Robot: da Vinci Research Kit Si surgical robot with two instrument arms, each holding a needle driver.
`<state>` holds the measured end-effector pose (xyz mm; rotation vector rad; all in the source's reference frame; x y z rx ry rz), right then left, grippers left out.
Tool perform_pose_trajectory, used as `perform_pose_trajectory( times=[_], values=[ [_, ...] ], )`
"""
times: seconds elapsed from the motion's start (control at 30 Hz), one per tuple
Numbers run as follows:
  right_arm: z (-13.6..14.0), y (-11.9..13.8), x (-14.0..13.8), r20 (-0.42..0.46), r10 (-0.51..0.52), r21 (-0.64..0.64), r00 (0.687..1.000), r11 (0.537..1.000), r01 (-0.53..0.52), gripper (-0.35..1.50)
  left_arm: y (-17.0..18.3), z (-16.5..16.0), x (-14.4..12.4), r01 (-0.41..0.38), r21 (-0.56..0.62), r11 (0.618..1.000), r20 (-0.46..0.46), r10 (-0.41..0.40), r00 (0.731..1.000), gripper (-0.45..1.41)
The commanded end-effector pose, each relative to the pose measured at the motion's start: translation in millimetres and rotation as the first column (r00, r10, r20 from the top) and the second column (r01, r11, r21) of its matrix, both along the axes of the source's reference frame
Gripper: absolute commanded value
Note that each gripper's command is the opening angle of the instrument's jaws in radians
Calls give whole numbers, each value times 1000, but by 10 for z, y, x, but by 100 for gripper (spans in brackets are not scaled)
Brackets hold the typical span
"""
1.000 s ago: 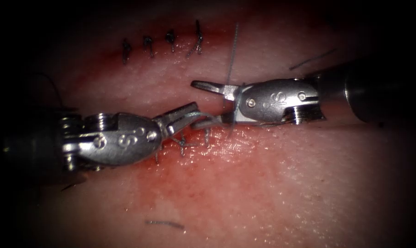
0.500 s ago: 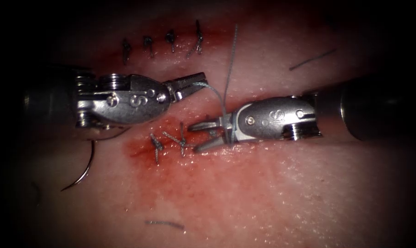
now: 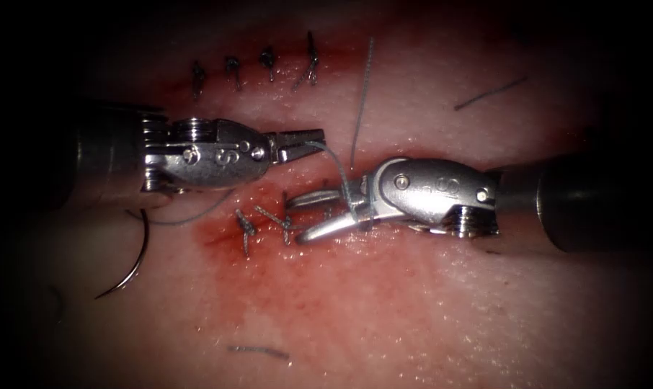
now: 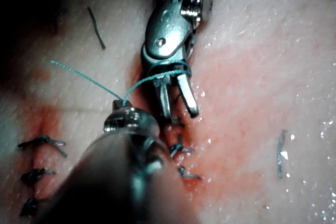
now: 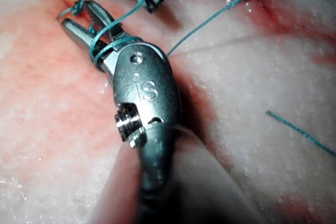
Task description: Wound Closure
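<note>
Left tool (image 3: 298,142) further right, jaws pinching thread (image 3: 334,162) looped round right tool's (image 3: 305,216) spread jaws.

Endoscope: dim, dark vignette at edges | centre lit, glare on tissue (image 3: 413,302) | wrist views brighter, near shafts blurred

Needle (image 3: 128,263): thin dark curve, free on tissue (image 3: 413,310), left of cut (image 3: 269,220), not in tissue | Thread (image 3: 339,169): teal, clamped in left tool (image 3: 308,135), looped around open right tool (image 3: 305,216), free end rising upward | Cut: reddened, several dark stitches across it
</note>
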<state>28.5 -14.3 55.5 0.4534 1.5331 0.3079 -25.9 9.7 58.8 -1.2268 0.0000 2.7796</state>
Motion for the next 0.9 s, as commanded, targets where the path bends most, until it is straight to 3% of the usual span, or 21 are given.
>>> perform_pose_trajectory(
  times=[0.03,0.2,0.37,0.63,0.9],
  values=[
    [2,-7,7,-28,6,16,1000,1000,-6,15,-5,11,-6,2,2,1000,3,-2,1000,-45],
    [-8,-2,0,-131,41,60,991,998,-34,15,-13,28,-5,11,7,1000,5,-11,1000,-45],
    [-17,8,-9,-163,105,86,981,992,-92,21,-19,33,-4,24,12,1000,-3,-24,1000,-45],
    [-18,27,-22,-80,269,110,960,960,-259,79,-43,19,-3,55,17,998,-34,-55,998,-45],
    [-11,36,-38,25,415,77,910,906,-415,83,-69,-8,-11,93,24,995,-65,-92,994,-45]
  ],
)
